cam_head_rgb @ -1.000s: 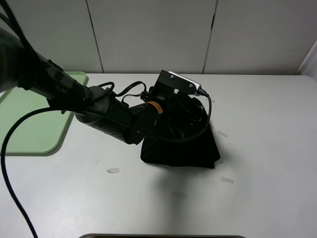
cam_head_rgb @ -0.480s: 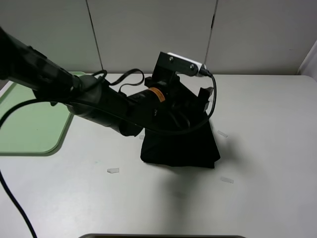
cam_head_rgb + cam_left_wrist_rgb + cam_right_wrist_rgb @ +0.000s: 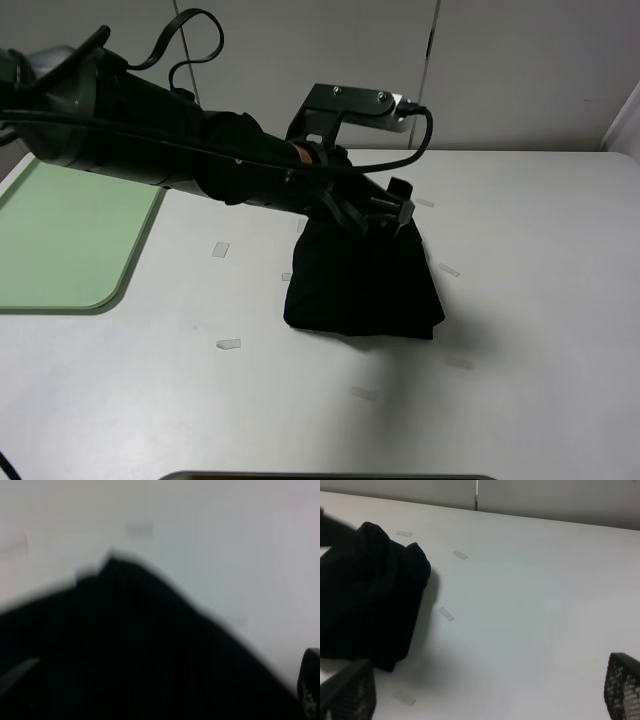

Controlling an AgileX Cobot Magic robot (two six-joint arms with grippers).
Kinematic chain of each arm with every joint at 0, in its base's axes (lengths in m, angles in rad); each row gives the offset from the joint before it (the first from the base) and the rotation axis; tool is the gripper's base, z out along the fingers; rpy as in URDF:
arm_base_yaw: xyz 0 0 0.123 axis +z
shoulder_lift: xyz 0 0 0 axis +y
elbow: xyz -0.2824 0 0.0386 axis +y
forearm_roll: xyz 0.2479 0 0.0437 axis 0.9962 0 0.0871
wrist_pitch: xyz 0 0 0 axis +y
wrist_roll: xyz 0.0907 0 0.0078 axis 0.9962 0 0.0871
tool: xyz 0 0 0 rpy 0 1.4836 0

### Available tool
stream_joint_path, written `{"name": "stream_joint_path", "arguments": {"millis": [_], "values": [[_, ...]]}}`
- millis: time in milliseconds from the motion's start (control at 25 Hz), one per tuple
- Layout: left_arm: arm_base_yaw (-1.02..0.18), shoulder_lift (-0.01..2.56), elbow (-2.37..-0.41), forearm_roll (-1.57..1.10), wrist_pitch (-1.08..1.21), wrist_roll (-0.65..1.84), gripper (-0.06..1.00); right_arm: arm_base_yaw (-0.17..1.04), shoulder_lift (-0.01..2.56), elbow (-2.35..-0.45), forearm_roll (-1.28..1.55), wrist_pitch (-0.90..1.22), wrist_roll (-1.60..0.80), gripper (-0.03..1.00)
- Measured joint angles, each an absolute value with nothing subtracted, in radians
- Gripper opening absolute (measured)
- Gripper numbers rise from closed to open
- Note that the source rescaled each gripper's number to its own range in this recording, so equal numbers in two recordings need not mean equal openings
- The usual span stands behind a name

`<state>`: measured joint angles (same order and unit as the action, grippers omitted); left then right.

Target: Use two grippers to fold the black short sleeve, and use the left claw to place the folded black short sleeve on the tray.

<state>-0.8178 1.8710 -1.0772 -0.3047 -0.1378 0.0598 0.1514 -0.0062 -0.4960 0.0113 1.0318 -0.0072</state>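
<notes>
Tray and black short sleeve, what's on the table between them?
Exterior high view: just table with pale tape scraps between the tray and the black short sleeve.

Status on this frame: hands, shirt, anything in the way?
Left hand open over the folded black short sleeve, nothing held. Right hand open, set back. Not yet on the tray; tape scraps lie between.

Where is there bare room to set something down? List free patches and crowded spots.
The green tray at the left edge shows nothing on it. The table right of the black shirt is bare but for tape scraps, as is the front strip. Crowded: above the shirt's far edge, where the left gripper and its arm hang.
</notes>
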Motion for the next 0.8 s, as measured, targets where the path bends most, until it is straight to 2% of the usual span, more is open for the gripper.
{"name": "stream_joint_path", "arguments": {"millis": [120,280,400,560,800], "values": [[-0.814,1.876,-1.065,-0.335,-0.072,0.060,1.00,0.151,-0.006,-0.496,0.011,1.032,-0.007,1.00],[-0.814,1.877,-1.005,-0.391,-0.117,0.061,0.98,0.151,-0.006,-0.496,0.011,1.032,-0.007,1.00],[-0.814,1.878,-0.954,-0.429,-0.194,0.061,0.91,0.151,-0.006,-0.496,0.012,1.032,-0.007,1.00],[-0.814,1.878,-0.917,-0.463,-0.233,0.060,0.76,0.151,-0.006,-0.496,0.012,1.032,-0.007,1.00],[-0.814,1.878,-0.914,-0.476,-0.245,0.059,0.71,0.151,-0.006,-0.496,0.013,1.032,-0.007,1.00]]}}
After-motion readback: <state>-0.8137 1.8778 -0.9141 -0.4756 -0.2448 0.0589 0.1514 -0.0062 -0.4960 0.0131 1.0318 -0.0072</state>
